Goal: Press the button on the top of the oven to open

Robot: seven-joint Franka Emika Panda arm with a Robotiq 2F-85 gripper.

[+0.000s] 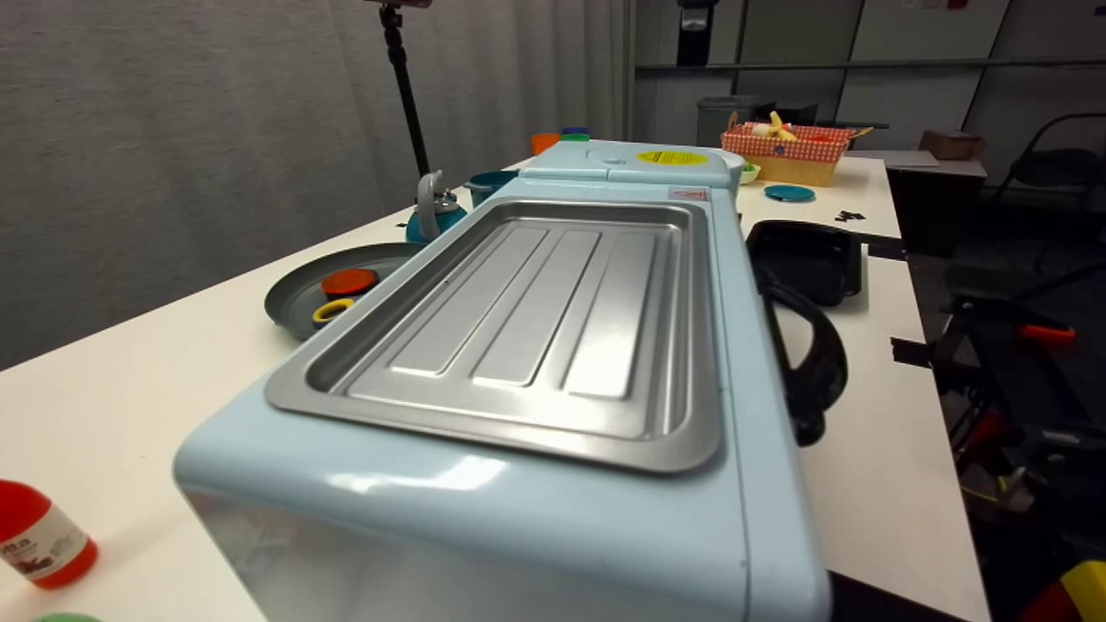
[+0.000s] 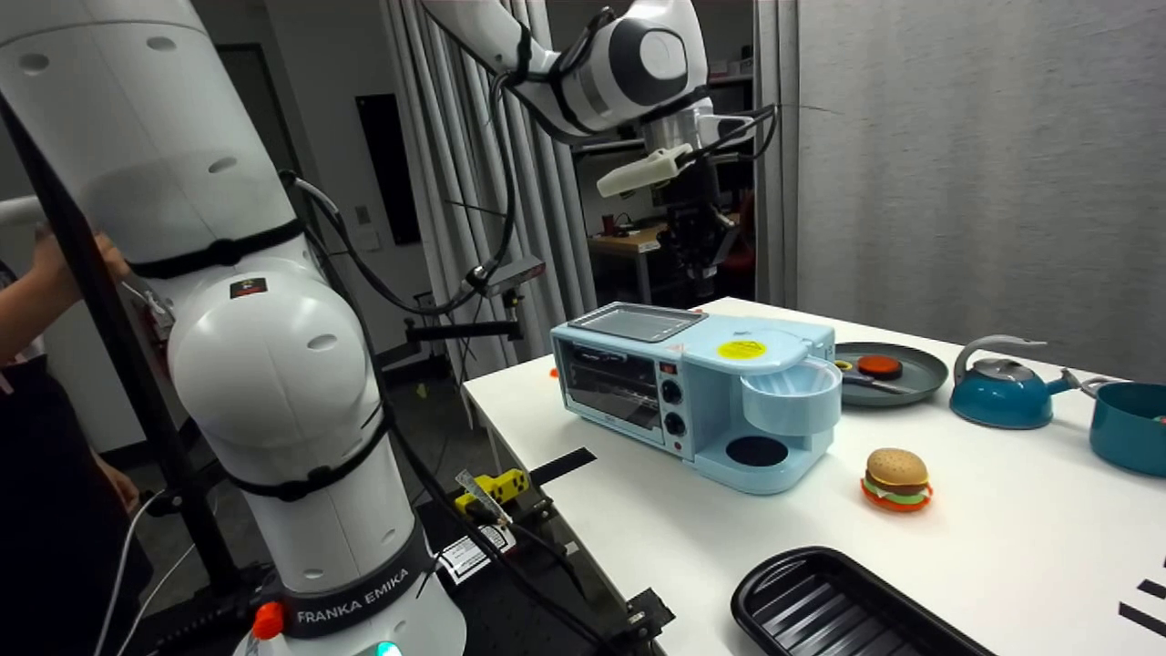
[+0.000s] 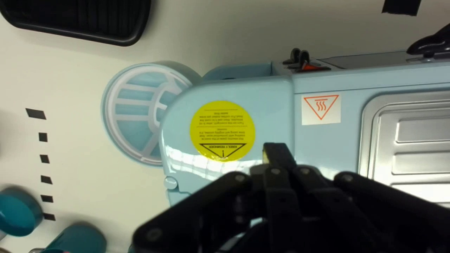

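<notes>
In an exterior view the white arm (image 2: pixel 273 355) stood on its base (image 2: pixel 410 615) and extended past the top edge, its forearm (image 2: pixel 483 36) slanting down to the wrist (image 2: pixel 638 68). The black fingers (image 3: pixel 279 156) pointed downward beneath it; in the wrist view they reached in from the bottom edge, their tips closed together.

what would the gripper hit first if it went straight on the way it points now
Likely the oven's top: the gripper points down, and in the wrist view its shut jaws stand over that surface, beside the yellow sticker. Depth makes the exact spot uncertain.
</notes>
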